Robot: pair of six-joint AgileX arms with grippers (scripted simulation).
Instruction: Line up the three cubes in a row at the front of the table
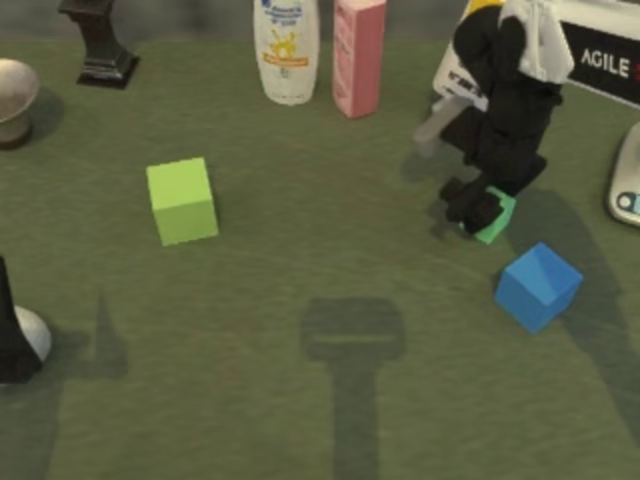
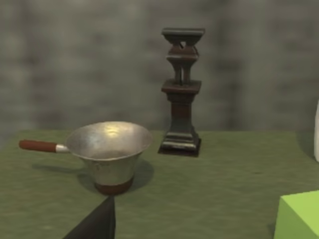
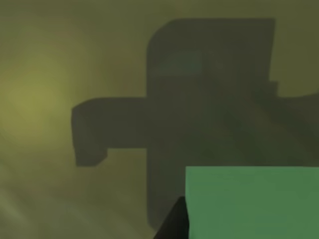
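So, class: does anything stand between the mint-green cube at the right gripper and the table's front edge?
Nothing directly: the blue cube sits just right of the path from the mint-green cube under the right gripper.

matte lime cube (image 1: 182, 200), felt-like streaked table (image 1: 300, 400), dull metal pan (image 2: 109, 149), glossy plastic bottle (image 1: 287, 50)

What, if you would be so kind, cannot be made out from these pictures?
- Mint-green cube: mostly covered by the right gripper in the top view; cut off by the edge in the right wrist view.
- Whether that gripper grips it: hidden by the arm.
- Left gripper: cut off at the top view's left edge.
- Lime cube: only a corner in the left wrist view.
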